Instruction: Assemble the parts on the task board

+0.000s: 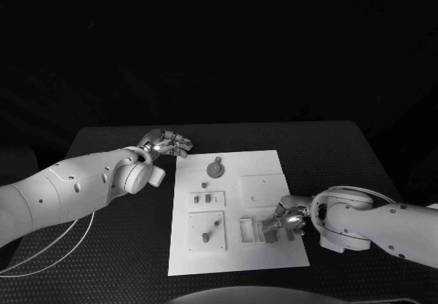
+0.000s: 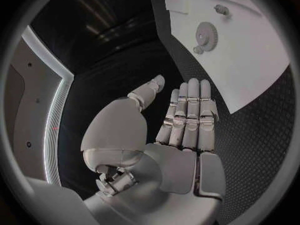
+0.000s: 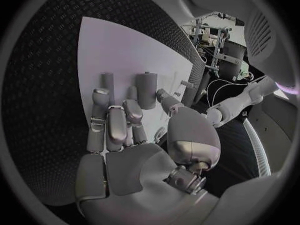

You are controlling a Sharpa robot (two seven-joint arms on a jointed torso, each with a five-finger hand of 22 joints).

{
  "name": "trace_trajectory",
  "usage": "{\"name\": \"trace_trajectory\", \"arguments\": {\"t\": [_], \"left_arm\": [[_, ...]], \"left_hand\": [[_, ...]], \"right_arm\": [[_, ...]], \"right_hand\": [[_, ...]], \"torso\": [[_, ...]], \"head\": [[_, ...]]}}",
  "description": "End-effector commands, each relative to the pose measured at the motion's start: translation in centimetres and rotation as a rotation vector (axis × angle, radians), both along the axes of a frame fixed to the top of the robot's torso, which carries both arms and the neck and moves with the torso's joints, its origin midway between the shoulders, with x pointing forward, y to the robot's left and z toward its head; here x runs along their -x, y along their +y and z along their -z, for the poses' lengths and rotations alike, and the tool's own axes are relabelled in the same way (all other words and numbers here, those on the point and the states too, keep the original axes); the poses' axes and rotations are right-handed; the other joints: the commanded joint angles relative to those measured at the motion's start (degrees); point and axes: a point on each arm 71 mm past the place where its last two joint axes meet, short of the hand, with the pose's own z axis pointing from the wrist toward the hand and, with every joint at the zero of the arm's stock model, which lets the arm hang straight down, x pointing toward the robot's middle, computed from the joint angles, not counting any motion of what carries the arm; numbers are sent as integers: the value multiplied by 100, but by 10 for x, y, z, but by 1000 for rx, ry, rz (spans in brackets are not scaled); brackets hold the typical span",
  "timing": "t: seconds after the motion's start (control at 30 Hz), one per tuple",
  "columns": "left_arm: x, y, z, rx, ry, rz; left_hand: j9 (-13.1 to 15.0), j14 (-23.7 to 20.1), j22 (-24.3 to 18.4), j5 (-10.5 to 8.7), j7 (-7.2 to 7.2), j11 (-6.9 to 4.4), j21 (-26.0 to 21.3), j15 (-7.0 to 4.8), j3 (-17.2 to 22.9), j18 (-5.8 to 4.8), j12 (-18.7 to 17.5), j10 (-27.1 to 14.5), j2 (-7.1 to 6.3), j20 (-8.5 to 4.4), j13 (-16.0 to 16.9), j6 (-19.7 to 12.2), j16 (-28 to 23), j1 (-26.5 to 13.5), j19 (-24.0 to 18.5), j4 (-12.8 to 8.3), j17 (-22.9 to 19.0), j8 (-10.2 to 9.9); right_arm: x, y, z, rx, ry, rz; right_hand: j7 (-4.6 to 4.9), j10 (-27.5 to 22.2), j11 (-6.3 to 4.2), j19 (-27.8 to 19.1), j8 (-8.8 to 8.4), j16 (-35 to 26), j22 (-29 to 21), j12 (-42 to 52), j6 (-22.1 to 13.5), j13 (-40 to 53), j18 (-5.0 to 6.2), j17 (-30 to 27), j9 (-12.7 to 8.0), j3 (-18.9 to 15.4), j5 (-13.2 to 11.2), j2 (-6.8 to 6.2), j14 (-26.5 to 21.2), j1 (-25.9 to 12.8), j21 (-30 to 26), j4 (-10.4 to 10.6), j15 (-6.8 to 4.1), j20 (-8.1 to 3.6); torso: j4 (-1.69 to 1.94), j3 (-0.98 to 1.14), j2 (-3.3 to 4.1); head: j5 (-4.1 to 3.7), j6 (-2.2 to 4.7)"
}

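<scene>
- A white task board (image 1: 239,212) is lying in the middle of a black counter (image 1: 109,253), running from the centre of the head view down toward the lower middle of the frame.
- The left robot hand (image 1: 169,144) is hovering at the board's upper-left corner, fingers straight and side by side, thumb apart, holding nothing.
- The right robot hand (image 1: 285,223) is reaching over the board's right edge in the lower right of the frame, beside two cylindrical parts (image 3: 147,89) lying on their sides; whether its curled fingers are clamping anything, I cannot tell.
- A gear part (image 1: 215,168) is sitting near the top of the board, with square plates below it.
- To do this step well (a judgement only), the right robot hand should be closing squarely around one cylinder, keeping it steady and not knocking its neighbour, while the left stays off the board.
- The right wrist view is showing the two cylinders lying just past the fingertips (image 3: 101,92), which the head view is partly hiding behind the hand.
- The left wrist view is showing the empty palm of the left robot hand (image 2: 184,125) and the gear (image 2: 206,34) well apart from it.
- The head view is showing the whole board layout.
</scene>
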Motion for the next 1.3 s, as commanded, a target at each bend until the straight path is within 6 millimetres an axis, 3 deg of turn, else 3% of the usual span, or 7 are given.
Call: {"name": "trace_trajectory", "arguments": {"t": [0.03,0.1,0.23,0.33,0.43,0.67,1.3], "left_arm": [[0,-2,-1,13,3,17],[0,-2,-1,13,3,16],[0,-2,0,13,4,16],[0,-2,0,13,4,16],[0,-1,-1,12,3,15],[0,0,0,11,4,13],[0,-4,0,13,8,22]], "left_hand": [[-6,40,-6,10,20,35,-2,9,22,52,6,-23,19,26,-7,-26,-31,6,21,9,9,12],[-6,40,-7,10,20,35,-2,9,22,52,6,-23,19,26,-7,-27,-32,6,21,10,10,12],[-7,40,-7,10,20,35,-3,10,22,52,6,-23,19,26,-7,-27,-33,5,21,10,12,13],[-7,40,-7,10,20,35,-3,10,22,52,7,-23,19,26,-8,-27,-35,4,20,11,14,13],[-7,41,-8,10,20,34,-3,10,23,52,7,-23,19,26,-8,-27,-36,4,20,11,15,13],[-8,41,-9,11,20,34,-3,9,24,53,7,-23,18,25,-9,-27,-39,6,20,10,20,14],[-11,45,-10,11,24,36,-2,9,27,53,5,-31,7,24,-13,-34,-50,15,20,2,34,13]], "right_arm": [[3,-1,7,38,-11,-7],[5,1,10,34,-6,-10],[5,2,10,28,-9,-9],[5,2,9,25,-12,-5],[6,3,9,19,-12,-5],[9,2,5,-18,-2,29],[-5,16,-30,-156,36,120]], "right_hand": [[38,-4,18,-28,-39,6,130,-15,14,9,131,13,-34,-28,7,168,-10,59,35,-164,33,-20],[42,-1,18,-43,-52,3,127,-8,32,12,131,20,-38,-85,4,381,-9,117,57,-436,37,-3],[36,7,18,-51,-60,-4,122,-5,71,8,131,25,-42,-95,1,635,-5,168,74,-784,38,15],[26,38,13,-46,-58,-9,118,12,127,15,131,39,-43,-72,2,822,9,192,86,-1110,34,30],[16,55,5,-41,-52,-10,117,19,162,18,131,49,-41,-38,2,920,17,222,91,-1240,28,33],[-5,112,-14,-38,-25,-3,121,67,232,57,131,88,-28,0,2,987,43,320,104,-1262,15,32],[-20,226,-31,-4,-25,12,115,165,275,142,131,173,-25,-50,1,967,101,203,120,-1239,-5,34]], "torso": [[3,1,-1],[6,-2,-1],[0,0,-2],[-3,-5,-3],[-3,-2,-1],[-4,-3,-3],[-2,-13,-6]], "head": [[7,-1],[11,-5],[21,-2],[25,-9],[28,-1],[38,-3],[23,24]]}}
